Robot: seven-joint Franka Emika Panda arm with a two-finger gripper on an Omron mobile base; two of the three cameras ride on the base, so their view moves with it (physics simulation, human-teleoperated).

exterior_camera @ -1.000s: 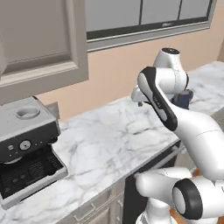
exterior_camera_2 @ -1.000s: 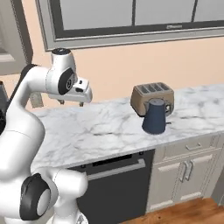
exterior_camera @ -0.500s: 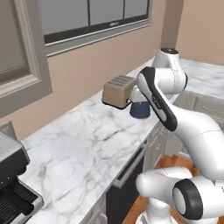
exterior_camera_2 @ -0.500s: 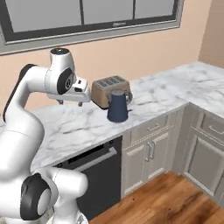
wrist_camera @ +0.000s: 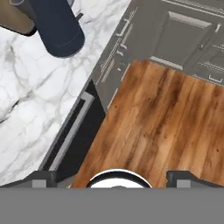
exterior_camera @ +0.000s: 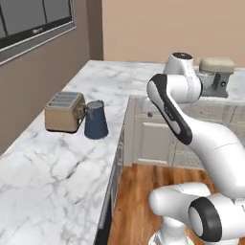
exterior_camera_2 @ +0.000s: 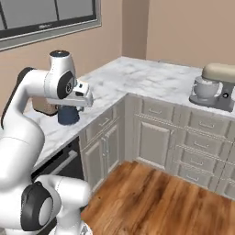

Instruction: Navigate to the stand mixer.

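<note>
One stand mixer (exterior_camera_2: 215,87) (far counter)

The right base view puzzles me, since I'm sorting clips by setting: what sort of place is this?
A home kitchen, rendered. A marble L-shaped counter tops grey cabinets, a stand mixer sits at the far right, and a toaster and dark blue kettle stand on the counter's left run.
</note>
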